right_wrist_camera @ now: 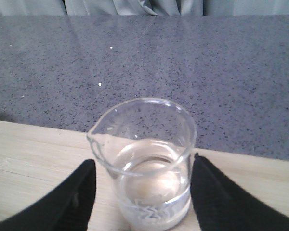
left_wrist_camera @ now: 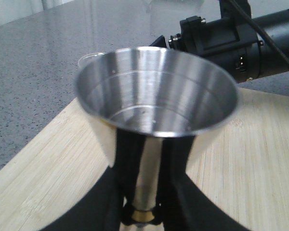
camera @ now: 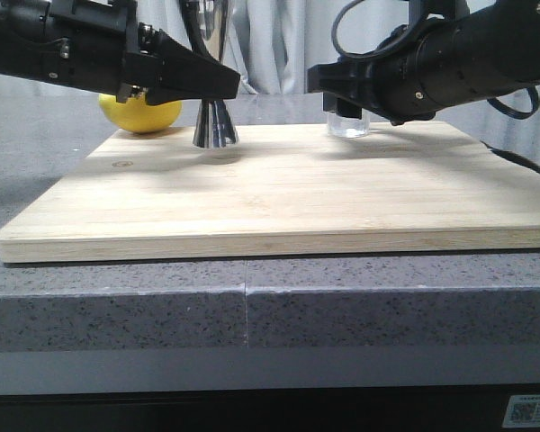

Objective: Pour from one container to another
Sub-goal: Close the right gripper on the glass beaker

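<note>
A grey desk [camera: 117, 306] carries a wooden board [camera: 279, 193]. At its far edge — upper left of frame — left fingers [left_wrist_camera: 130, 183] clamp the jigger [camera: 215, 121]; upper right, right fingers [right_wrist_camera: 82, 190] stand apart, flanking the beaker [right_wrist_camera: 147, 187]. Behind — a lemon [camera: 142, 114].

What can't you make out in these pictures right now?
- Front view: jigger waist hidden behind left gripper.
- Front view: beaker top hidden by right gripper.
- Right wrist view: beaker's printed marks too faint to read.
- Lemon partly hidden behind left arm.
</note>
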Action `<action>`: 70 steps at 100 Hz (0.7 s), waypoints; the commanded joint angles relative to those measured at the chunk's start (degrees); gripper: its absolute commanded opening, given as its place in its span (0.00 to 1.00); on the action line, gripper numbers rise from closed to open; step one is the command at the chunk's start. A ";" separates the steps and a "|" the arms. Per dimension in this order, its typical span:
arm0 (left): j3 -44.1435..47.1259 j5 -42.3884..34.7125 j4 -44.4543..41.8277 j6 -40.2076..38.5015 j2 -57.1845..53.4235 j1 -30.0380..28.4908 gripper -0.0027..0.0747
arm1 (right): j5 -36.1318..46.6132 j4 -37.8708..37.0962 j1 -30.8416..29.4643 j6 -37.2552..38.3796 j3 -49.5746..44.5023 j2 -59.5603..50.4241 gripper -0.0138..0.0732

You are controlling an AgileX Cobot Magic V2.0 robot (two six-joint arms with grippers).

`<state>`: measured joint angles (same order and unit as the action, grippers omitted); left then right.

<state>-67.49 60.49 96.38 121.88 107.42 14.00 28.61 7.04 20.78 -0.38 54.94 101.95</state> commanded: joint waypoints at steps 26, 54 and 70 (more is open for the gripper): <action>-1.67 3.81 4.24 0.16 -2.60 -0.18 0.04 | 4.39 -0.92 -0.23 -0.22 1.77 -2.53 0.60; -1.67 3.81 4.24 0.16 -2.60 -0.18 0.04 | 7.23 -0.92 -0.23 0.01 1.77 -1.33 0.60; -1.67 3.81 4.24 0.16 -2.60 -0.18 0.04 | 8.58 -0.92 -0.23 0.38 1.77 0.45 0.60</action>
<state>-67.49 60.49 96.38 121.88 107.42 14.00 31.55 6.90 20.78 0.00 54.94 104.23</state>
